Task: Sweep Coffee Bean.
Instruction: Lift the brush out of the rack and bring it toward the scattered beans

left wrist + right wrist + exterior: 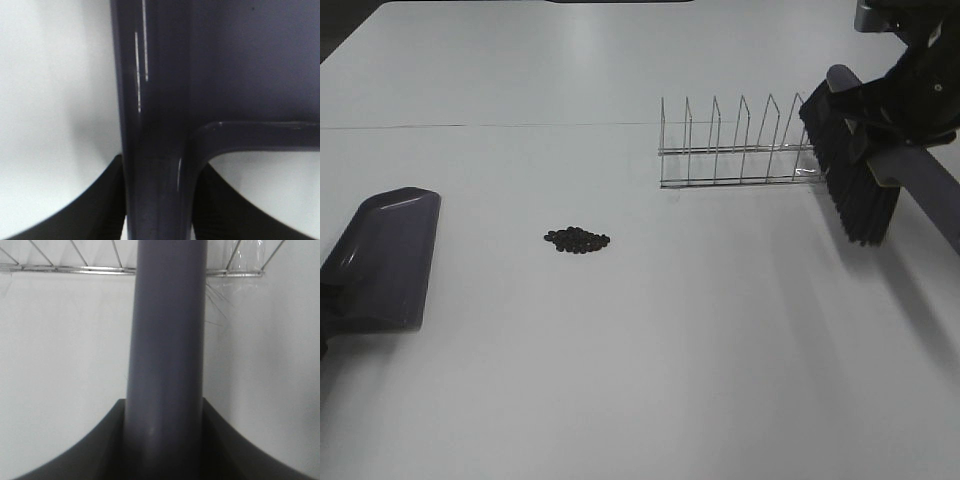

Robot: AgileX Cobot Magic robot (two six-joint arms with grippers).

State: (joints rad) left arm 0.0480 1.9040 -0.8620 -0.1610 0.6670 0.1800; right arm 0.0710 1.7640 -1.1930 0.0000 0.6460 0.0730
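Note:
The coffee beans lie in a small dark cluster on the white table, left of centre. A dark purple dustpan rests flat at the far left, its mouth facing right. My left gripper is shut on the dustpan's handle and is almost entirely outside the exterior view. My right gripper is shut on the grey handle of a black-bristled brush. It holds the brush tilted at the far right, well away from the beans.
A wire dish rack stands on the table just left of the brush, behind and right of the beans. It also shows in the right wrist view. The table is white, with a thin seam across its back part.

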